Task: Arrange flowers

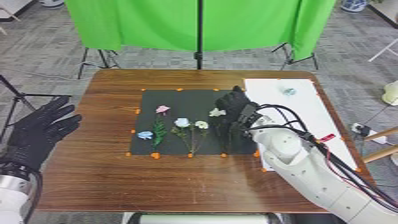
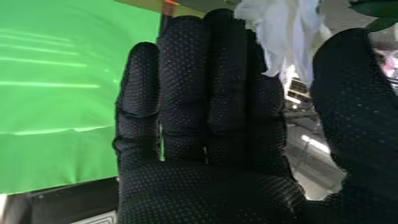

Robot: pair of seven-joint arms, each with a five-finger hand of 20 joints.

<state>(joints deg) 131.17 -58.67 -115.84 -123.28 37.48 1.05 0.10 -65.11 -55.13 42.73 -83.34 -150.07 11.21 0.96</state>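
Here, right robot hand (image 1: 234, 109) spread near mat's (image 1: 185, 96) edge, by white flower (image 1: 217, 112); left robot hand (image 1: 34, 131) spread at table's (image 1: 80, 165) edge

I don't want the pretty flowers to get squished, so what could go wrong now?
The right robot hand is right beside the white flower, with soft petals by its straight fingers, so it might squash or bend them if it squeezes too hard. The cream flower lies close by on the black mat, so the robot hand might bump it and push it out of place.
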